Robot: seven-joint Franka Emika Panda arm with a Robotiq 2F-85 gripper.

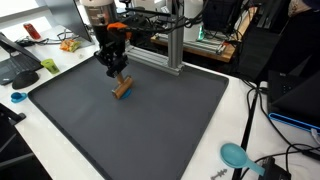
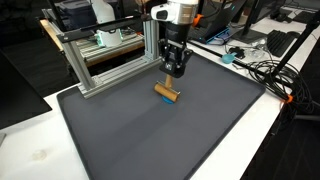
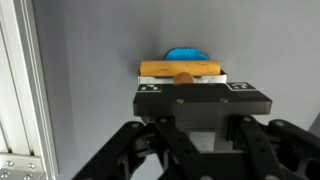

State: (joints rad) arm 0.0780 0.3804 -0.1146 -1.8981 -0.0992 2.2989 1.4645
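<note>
Wood, pale tan and bar-shaped: our wooden piece (image 3: 180, 69) has a blue part (image 3: 186, 54) behind it and is held above the grey mat (image 1: 150, 130) near the aluminium frame (image 1: 176, 48). The gripper (image 1: 117, 74) is clenched on it. The wrist view shows us the tan nub between the fingertips, while both exterior views show the piece roughly upright.

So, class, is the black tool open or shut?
Shut: in the wrist view the black tool clamps the tan wooden block from both sides.
</note>
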